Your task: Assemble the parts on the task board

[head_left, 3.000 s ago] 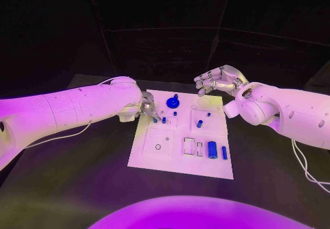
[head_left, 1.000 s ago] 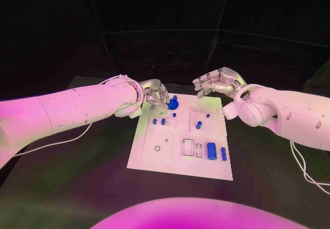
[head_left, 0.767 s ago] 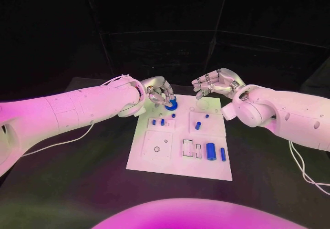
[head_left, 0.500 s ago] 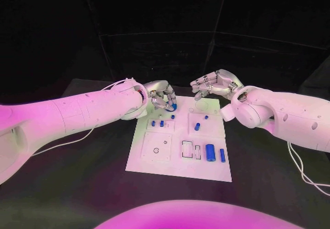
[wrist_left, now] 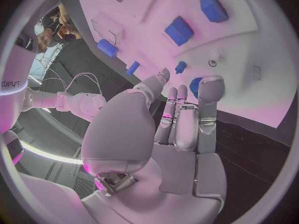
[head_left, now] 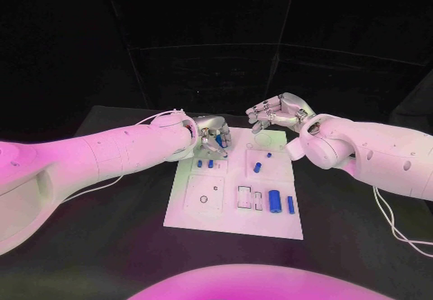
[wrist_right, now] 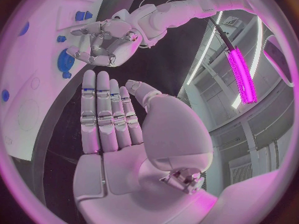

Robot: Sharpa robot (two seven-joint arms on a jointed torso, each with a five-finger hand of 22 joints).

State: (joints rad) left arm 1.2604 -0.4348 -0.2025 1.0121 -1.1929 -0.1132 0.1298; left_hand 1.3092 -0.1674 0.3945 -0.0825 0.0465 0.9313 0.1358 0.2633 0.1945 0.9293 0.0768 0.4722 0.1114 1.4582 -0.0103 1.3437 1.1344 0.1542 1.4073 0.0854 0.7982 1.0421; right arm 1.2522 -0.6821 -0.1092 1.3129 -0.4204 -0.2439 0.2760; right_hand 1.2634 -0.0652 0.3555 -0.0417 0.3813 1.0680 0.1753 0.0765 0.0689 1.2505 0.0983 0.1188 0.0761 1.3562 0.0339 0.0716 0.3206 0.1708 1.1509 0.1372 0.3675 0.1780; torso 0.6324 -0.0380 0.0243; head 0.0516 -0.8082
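At the task board's far left corner, my left hand curls its fingers around the round blue knob; whether I grip it, I cannot tell. I judge this the grasping step; next I must close firmly. Beyond the board's far edge, my right hand hovers, fingers apart, holding nothing.

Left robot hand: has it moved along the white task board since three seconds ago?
Yes. The left robot hand went from the white task board's left edge to its far end, over the round blue knob.
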